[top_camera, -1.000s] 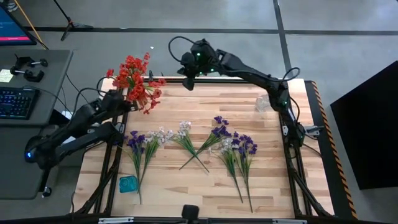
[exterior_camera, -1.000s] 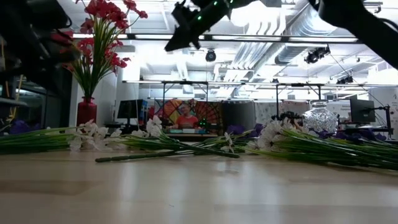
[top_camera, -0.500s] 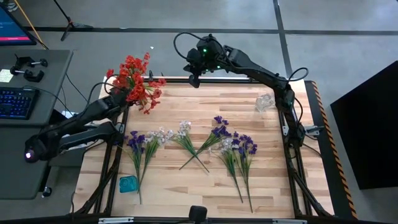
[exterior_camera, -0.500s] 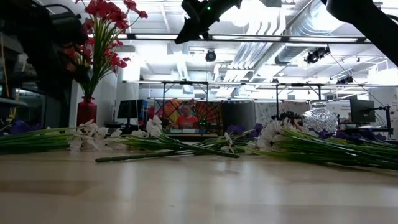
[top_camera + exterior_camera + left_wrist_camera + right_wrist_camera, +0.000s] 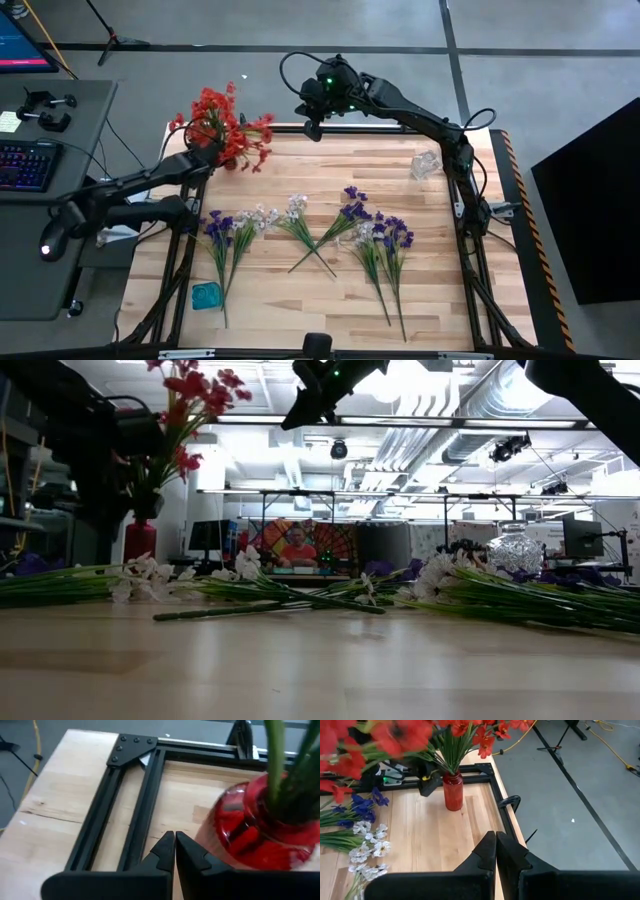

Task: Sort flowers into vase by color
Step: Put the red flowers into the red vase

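Observation:
The red flowers [image 5: 228, 128] stand in a red vase [image 5: 452, 794] at the table's far left corner. My left gripper [image 5: 175, 839] is shut and sits right beside that vase on its left. My right gripper [image 5: 495, 838] is shut on nothing. It hangs high over the far edge [image 5: 312, 128], to the right of the vase. Purple and white sprigs [image 5: 232, 232] lie flat on the table's middle, with more further right [image 5: 385, 240]. A clear glass vase [image 5: 425, 163] stands near the far right corner. My left gripper pushes with the outer side of one shut finger [image 5: 202, 857] against the red vase's upper wall [image 5: 220, 832]. It comes slanting down from the table's left. The vase stands upright on the table, and the red stems lean away toward the right.
A small blue object [image 5: 207, 295] lies near the table's near left corner. The black frame rail [image 5: 142, 795] runs along the far and left edges. Bare wood stretches along the near edge [image 5: 320, 670]. A desk with a keyboard [image 5: 25, 165] stands left of the table.
My left gripper has moved toward the far edge and right, up against the red vase. The red bouquet has swung toward the table's right while the vase's foot stayed in place. My right gripper shifted slightly right, then kept still.

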Controlling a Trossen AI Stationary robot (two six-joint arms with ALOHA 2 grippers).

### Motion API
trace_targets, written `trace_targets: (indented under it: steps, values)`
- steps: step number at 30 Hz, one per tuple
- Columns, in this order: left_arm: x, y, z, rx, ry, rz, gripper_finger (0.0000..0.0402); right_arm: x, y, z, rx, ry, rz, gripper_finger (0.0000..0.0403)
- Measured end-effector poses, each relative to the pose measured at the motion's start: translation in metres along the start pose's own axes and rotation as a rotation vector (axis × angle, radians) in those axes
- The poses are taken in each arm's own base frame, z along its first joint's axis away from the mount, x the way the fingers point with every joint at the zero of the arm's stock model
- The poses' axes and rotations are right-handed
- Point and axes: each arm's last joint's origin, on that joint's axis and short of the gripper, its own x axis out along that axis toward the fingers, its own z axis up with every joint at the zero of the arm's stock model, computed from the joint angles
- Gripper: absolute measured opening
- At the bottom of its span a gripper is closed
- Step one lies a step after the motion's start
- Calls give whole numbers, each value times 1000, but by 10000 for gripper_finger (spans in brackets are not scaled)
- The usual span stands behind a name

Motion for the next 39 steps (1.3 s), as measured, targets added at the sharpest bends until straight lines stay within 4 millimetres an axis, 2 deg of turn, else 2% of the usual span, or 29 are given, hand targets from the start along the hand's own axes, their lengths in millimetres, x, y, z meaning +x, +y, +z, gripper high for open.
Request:
trace_targets:
  steps: [4,14,22,32,39]
  values:
    - [4,-2,-2,5,-6,36,0,0,0,0,-1,-2,7,0]
    - [13,-18,0,17,-19,-12,0,0,0,0,-1,-2,14,0]
    - [9,-24,-6,35,-20,-53,0,0,2,0,19,-3,52,0]
    - [31,-13,-48,-62,0,-157,0,1,13,1,16,4,90,0]
    - [37,-9,-58,-107,-33,-201,0,2,29,4,-4,1,120,0]
